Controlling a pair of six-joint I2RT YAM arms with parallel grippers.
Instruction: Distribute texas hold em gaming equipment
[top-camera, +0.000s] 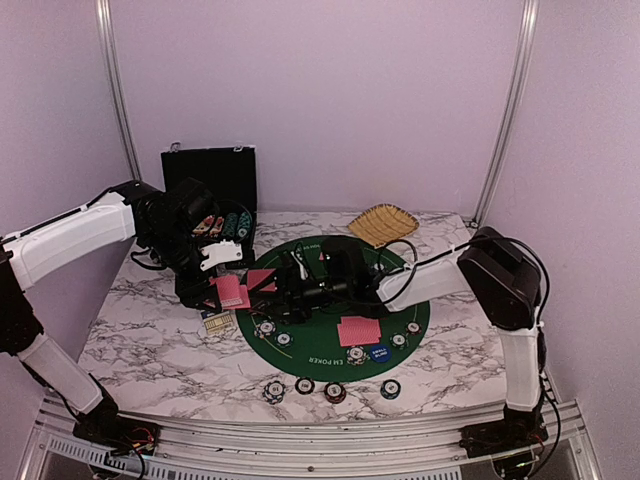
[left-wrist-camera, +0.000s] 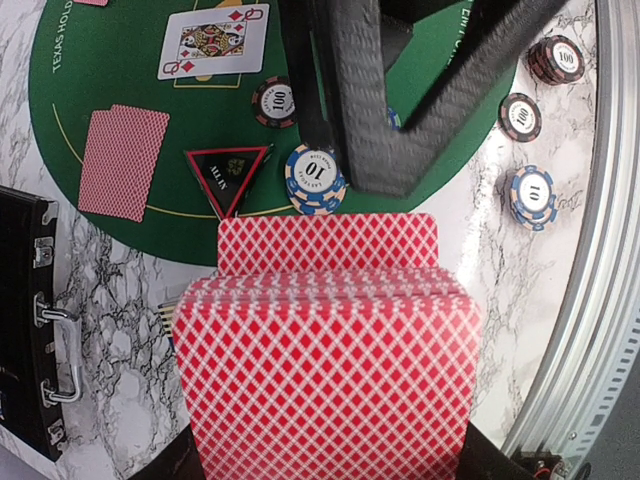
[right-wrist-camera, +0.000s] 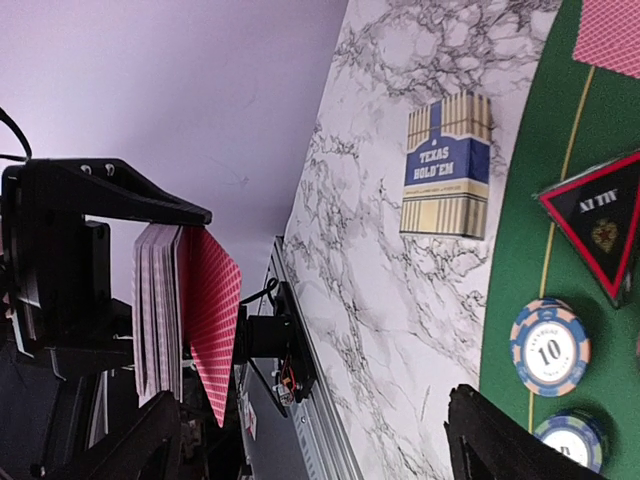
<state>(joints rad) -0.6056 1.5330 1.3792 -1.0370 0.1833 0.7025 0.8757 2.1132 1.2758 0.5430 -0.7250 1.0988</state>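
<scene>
Left of frame: left gripper (right-wrist-camera: 150, 290) clamps red-backed deck (right-wrist-camera: 158, 330), front card (right-wrist-camera: 212, 330) tilted out. Upper centre-right: Texas Hold'em card box (right-wrist-camera: 445, 165) flat on marble table (right-wrist-camera: 370, 300). Right edge: green mat (right-wrist-camera: 520, 290) with triangular marker (right-wrist-camera: 598, 220), blue chip (right-wrist-camera: 549, 347) marked 10 below it. Bottom: right gripper (right-wrist-camera: 310, 405) spread wide, nothing between fingers.

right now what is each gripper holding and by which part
Left gripper holds the red-backed card deck by its side edges. Right gripper is open, holding nothing.
</scene>
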